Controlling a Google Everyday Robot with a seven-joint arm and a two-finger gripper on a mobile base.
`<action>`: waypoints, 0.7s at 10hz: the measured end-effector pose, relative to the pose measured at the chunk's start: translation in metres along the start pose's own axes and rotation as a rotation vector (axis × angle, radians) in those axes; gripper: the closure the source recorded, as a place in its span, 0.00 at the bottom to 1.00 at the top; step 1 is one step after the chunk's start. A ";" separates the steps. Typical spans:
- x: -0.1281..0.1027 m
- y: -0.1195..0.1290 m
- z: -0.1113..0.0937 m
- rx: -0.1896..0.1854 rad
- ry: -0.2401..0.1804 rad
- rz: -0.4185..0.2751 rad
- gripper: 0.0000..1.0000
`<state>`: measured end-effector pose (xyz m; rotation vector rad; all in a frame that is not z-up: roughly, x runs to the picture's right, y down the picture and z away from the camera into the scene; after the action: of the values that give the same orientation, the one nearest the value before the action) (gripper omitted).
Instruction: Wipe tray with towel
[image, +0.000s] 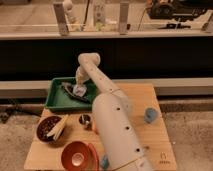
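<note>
Note: your gripper sits low in the right half of the green tray on the counter, jaws apparently clamped on the towel directly beneath, with the tray's long axis stretching toward the view's left.

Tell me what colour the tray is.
Green, clearest in the camera view; the gripper is down in the tray.

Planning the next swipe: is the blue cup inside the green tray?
No, the blue cup stands on the table at right; the gripper is on the towel in the green tray.
</note>
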<state>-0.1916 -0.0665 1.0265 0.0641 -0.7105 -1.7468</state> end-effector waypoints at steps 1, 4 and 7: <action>0.000 -0.014 0.006 0.030 -0.011 -0.023 1.00; -0.023 -0.039 0.003 0.088 -0.048 -0.075 1.00; -0.075 -0.058 -0.012 0.121 -0.117 -0.103 1.00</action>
<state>-0.2133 0.0033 0.9651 0.0829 -0.9127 -1.8150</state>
